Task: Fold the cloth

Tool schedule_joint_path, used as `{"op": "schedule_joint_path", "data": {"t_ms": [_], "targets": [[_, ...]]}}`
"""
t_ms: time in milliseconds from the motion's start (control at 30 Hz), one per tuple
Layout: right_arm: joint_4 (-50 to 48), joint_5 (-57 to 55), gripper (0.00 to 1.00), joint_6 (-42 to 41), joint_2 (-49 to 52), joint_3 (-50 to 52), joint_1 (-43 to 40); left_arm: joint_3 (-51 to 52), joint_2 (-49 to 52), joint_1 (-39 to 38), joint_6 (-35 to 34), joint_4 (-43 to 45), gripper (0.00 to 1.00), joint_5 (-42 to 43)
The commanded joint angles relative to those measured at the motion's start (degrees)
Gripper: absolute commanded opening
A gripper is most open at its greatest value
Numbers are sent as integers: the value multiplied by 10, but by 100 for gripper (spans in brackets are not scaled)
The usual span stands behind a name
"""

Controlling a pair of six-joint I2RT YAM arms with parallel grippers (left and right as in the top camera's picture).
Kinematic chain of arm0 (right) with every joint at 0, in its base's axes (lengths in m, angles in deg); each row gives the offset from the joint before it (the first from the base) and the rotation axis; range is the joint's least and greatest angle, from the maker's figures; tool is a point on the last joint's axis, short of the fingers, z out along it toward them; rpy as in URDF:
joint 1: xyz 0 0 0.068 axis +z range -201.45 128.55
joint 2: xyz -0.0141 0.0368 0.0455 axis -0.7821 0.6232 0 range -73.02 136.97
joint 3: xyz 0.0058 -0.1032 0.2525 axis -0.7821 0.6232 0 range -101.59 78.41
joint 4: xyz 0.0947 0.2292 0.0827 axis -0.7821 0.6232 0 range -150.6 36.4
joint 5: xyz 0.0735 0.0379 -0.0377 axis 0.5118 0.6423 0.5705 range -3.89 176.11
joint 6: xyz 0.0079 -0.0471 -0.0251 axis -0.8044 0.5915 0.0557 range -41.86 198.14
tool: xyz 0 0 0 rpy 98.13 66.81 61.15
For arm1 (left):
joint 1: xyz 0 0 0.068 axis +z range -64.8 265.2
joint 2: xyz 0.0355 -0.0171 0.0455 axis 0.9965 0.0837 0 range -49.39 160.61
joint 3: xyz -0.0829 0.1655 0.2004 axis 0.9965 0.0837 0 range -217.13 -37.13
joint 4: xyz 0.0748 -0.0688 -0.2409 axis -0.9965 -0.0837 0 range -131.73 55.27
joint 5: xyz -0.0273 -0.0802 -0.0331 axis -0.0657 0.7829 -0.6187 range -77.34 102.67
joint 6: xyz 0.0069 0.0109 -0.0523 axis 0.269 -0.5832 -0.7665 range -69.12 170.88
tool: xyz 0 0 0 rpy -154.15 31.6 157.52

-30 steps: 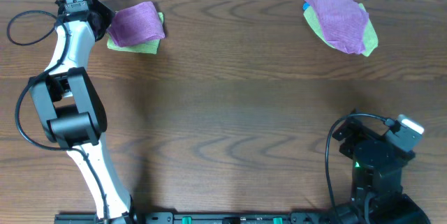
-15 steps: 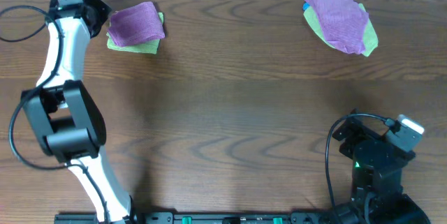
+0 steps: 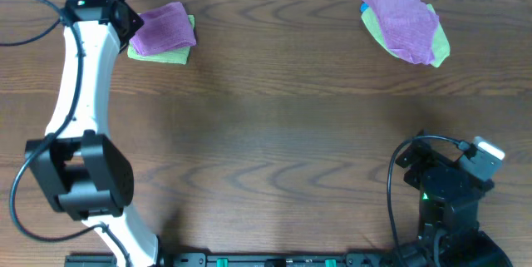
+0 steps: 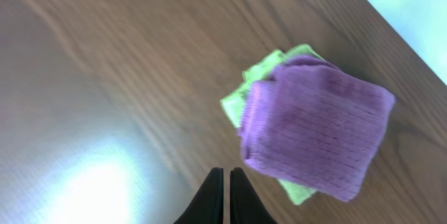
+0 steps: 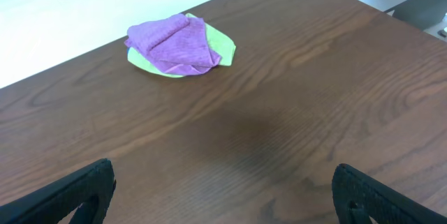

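Observation:
The cloth (image 3: pixel 162 27) lies folded into a small purple square at the table's back left, on top of a light green ribbed cloth (image 3: pixel 170 52). In the left wrist view the cloth (image 4: pixel 314 137) fills the right side, with the green cloth (image 4: pixel 241 102) peeking out under it. My left gripper (image 4: pixel 223 173) is shut with nothing between its fingers, high above the table to the cloth's left and apart from it. In the overhead view the left gripper (image 3: pixel 130 22) sits at the cloth's left side. My right gripper (image 5: pixel 223 196) stands wide open over bare table, holding nothing.
A loose pile of a purple cloth over green and blue ones (image 3: pixel 405 24) lies at the back right, seen also in the right wrist view as a pile (image 5: pixel 176 42). The right arm (image 3: pixel 445 188) is folded at the front right. The table's back edge runs just behind both heaps.
The left arm has lifted and drawn back, its elbow dropping toward the front while the wrist shifted right toward the cloth. The cloth and the right arm have not moved.

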Motion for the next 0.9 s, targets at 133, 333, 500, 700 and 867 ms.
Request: {"op": "schedule_joint_path", "data": {"t_ms": [133, 333, 500, 700, 867], "targets": [[1, -7, 99, -8, -1, 0, -4, 52, -87, -4, -3, -10, 6, -62], [1, -7, 99, -8, -1, 0, -4, 159, -183, -1, -12, 35, 6, -73], [1, -7, 99, -8, -1, 0, -4, 260, -268, 0, -15, 83, 6, -81], [1, -7, 99, -8, -1, 0, -4, 364, -378, 15, -59, 98, 46, -87], [1, -7, 99, -8, -1, 0, -4, 451, -485, 34, -87, 98, 98, -87]]}}
